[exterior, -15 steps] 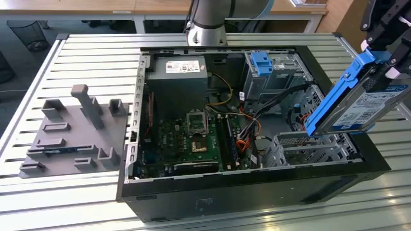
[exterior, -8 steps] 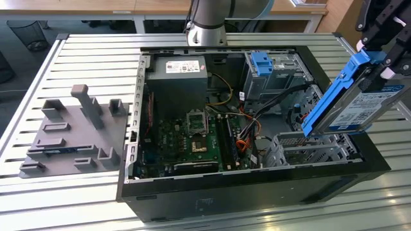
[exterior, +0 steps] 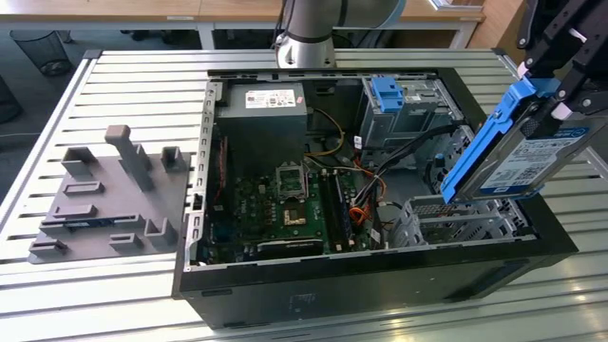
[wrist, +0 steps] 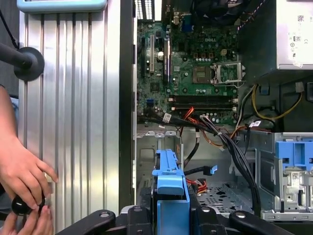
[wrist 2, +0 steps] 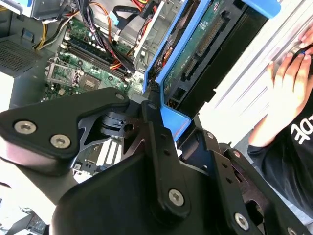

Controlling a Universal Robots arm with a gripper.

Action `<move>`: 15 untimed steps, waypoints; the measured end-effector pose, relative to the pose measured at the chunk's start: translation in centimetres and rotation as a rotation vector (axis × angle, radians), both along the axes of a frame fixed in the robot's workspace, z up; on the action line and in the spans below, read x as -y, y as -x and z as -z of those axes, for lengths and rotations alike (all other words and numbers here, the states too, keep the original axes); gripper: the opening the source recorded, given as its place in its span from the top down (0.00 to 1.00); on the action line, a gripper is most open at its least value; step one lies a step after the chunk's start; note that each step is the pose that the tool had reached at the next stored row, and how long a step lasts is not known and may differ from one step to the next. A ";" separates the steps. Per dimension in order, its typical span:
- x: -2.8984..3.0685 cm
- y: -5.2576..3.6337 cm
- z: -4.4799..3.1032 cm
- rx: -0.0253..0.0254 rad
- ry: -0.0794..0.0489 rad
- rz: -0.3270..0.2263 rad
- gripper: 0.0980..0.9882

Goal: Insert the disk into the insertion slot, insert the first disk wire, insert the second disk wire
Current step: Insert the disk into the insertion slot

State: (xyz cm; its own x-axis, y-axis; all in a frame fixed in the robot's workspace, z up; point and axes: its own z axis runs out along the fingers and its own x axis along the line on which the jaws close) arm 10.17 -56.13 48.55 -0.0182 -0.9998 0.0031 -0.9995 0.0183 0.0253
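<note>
While clamping the disk [exterior: 527, 153] by its upper end in the claw [exterior: 556, 91], holds it about upright over the open computer case [exterior: 332, 292]. Puts its lower edge just above the insertion slot [exterior: 456, 221], near but seemingly not yet inside.

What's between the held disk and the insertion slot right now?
No solid part: the disk, held in the gripper, hangs about upright just over the insertion slot. A blue-tipped black cable and red wires lie close beside it, perhaps in its path.
</note>
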 end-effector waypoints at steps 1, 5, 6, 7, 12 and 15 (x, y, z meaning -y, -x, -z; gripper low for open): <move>0.00 0.07 0.10 0.0006 0.000 0.000 0.70; -0.03 0.35 0.44 0.0012 0.000 0.000 0.70; -0.05 0.43 0.54 0.0012 0.000 0.000 0.70; -0.08 0.52 0.65 0.0012 0.000 0.000 0.70; -0.25 0.81 1.19 0.0012 0.000 0.000 0.70; -0.29 1.12 1.43 0.0018 0.000 0.001 0.70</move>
State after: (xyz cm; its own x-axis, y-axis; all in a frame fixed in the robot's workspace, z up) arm 9.04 -55.84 47.12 -0.0195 -0.9998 0.0030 -0.9995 0.0196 0.0235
